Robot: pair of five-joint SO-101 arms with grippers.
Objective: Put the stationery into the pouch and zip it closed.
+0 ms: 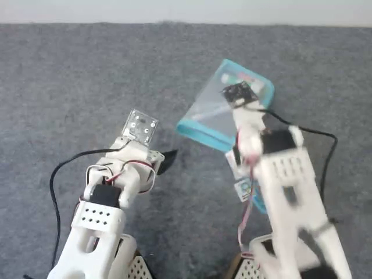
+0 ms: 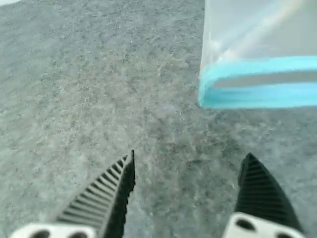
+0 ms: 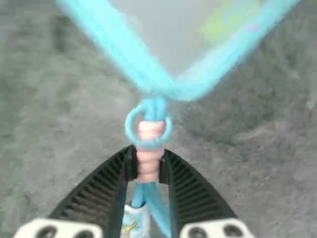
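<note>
A clear pouch (image 1: 204,114) with light-blue trim lies on the grey carpet, right of centre. Through its wall I see stationery (image 1: 241,78): a pale stick and some coloured pieces. My right gripper (image 3: 147,153) is shut on the zipper pull (image 3: 148,134), a pink bead on a blue ring at a corner of the pouch (image 3: 163,44). In the high view that arm lies over the pouch. My left gripper (image 1: 160,160) stands open and empty just short of the pouch's nearest corner (image 2: 257,82), close above the carpet (image 2: 99,89).
Grey carpet (image 1: 87,75) covers the whole table, with free room to the left and at the back. A small white printed tag (image 1: 244,189) hangs beside the right arm. Black cables (image 1: 55,174) trail from both arms.
</note>
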